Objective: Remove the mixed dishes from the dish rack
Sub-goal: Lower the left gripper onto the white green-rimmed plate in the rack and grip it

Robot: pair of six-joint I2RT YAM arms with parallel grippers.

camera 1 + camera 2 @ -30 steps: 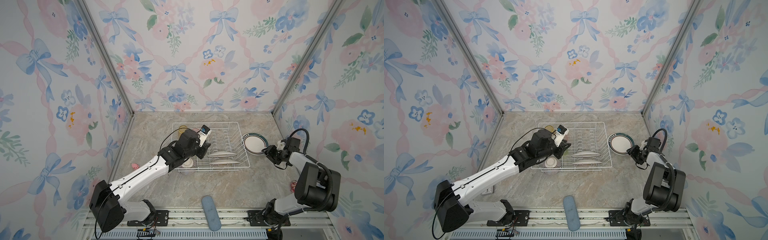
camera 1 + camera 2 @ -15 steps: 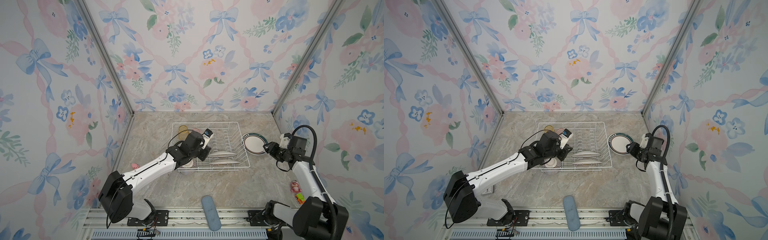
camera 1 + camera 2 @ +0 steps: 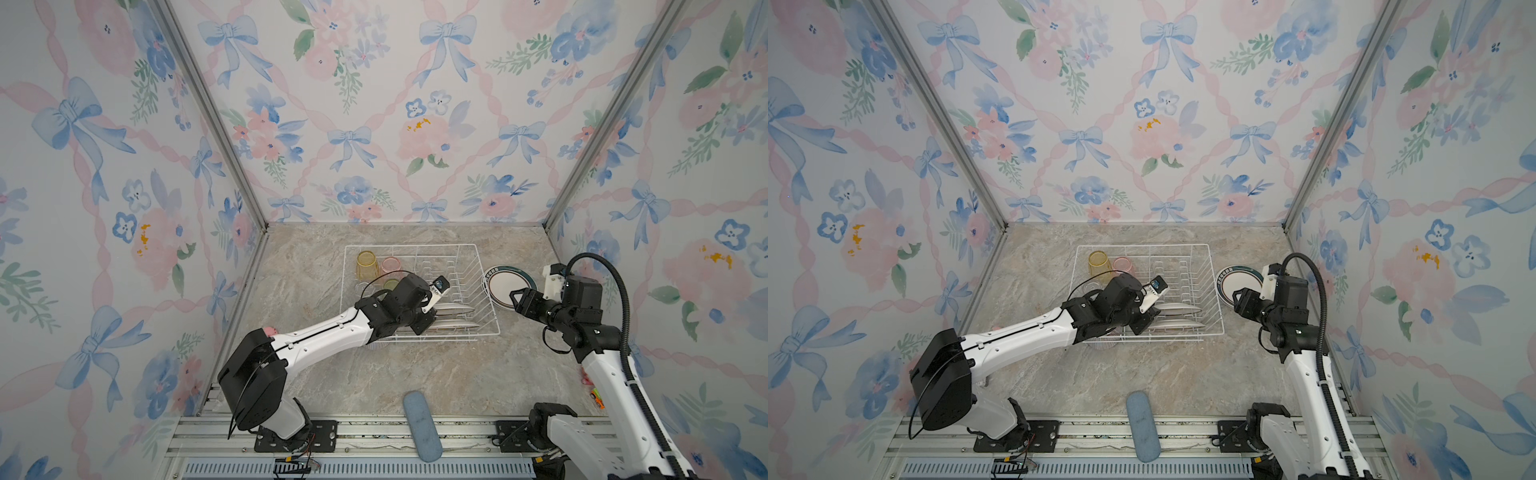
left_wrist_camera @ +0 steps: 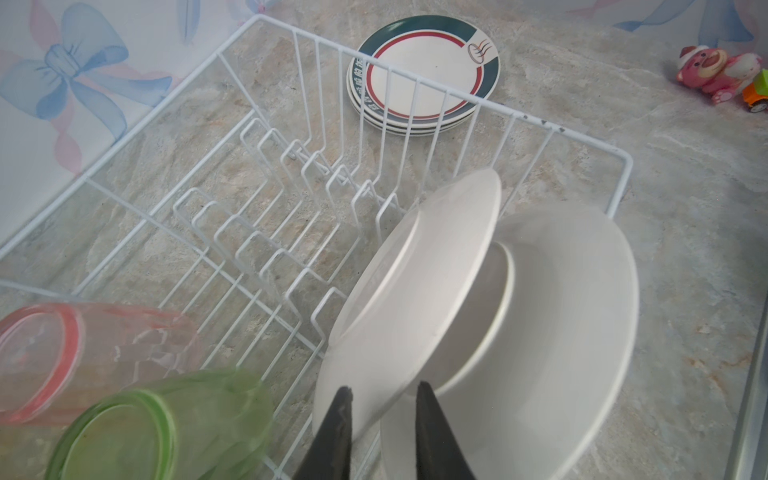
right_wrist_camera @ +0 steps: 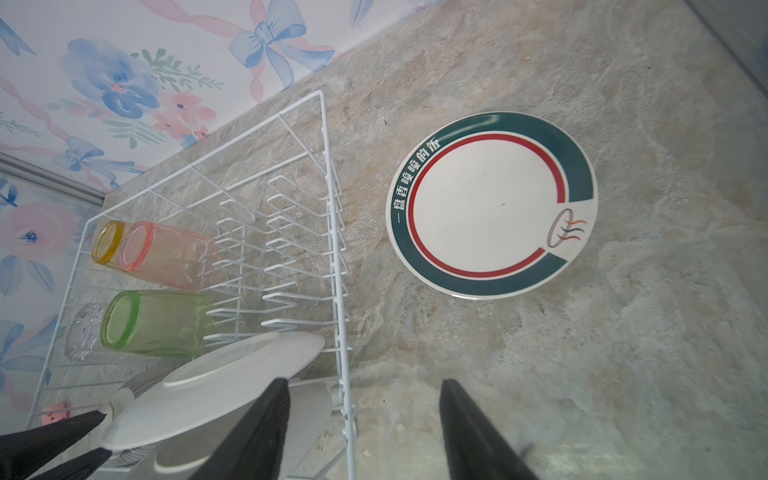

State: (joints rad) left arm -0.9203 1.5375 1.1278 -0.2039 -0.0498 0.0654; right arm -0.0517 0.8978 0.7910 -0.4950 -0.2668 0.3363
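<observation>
Unloading dish rack: fourth plate being taken up

Step in hand, as judged: the farther standing plate [image 4: 415,270] is being straddled at its rim by the left gripper [image 4: 382,388], fingers being held narrow, one to each face. Whether the rim is being pinched cannot be told. It and the nearer standing plate [image 4: 573,311] are being carried in the prongs at the near right corner of the dish rack [image 3: 471,286]. The right gripper [image 5: 365,386] is being held wide and empty over the table [image 3: 415,374], just beside the stack of three plates [image 5: 490,208] by the rack's right side. Being carried in the rack's left half: yellow tumbler [image 3: 365,264], pink tumbler [image 3: 390,266], green tumbler [image 5: 153,322], clear tumbler [image 5: 83,332].

Next move, as judged: a firm closing is being called for, then a lift clear of the prongs without the neighbour being knocked.

Writing: white Chinese characters, seemingly 一盘香喷喷的饭, are being shown on the top plate's teal rim [image 5: 498,122], beside a small steaming-bowl emblem.
</observation>
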